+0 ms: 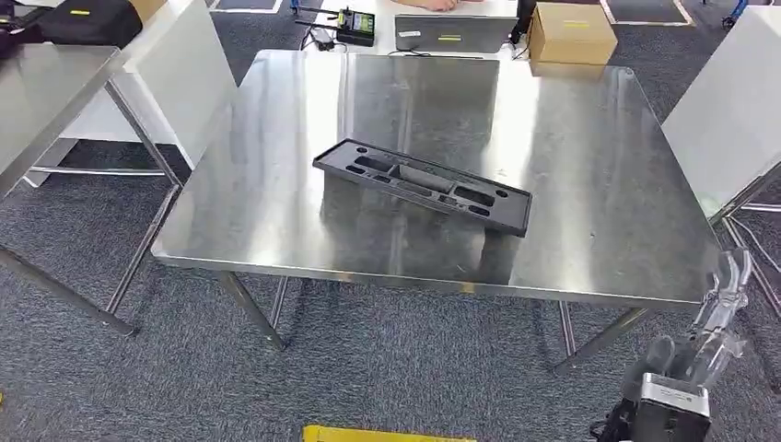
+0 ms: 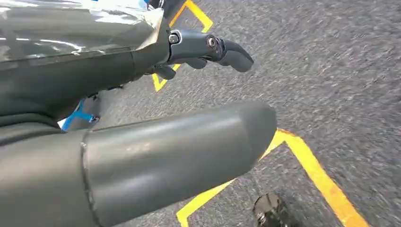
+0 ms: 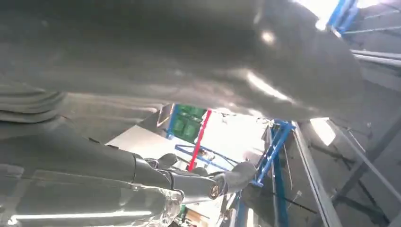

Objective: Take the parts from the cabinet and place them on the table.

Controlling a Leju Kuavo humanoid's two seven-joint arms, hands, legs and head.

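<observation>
In the head view the right hand (image 1: pixel 714 322) sat at the lower right corner, its wrist cut off by the bottom edge and its fingers plainly visible. A yellow object (image 1: pixel 387 434) was clipped by the same edge. A cardboard box (image 1: pixel 571 32) beyond the surface (image 1: pixel 589 184) was cropped at the top. In the left wrist view, the carpet (image 2: pixel 331 71) was blurred.
</observation>
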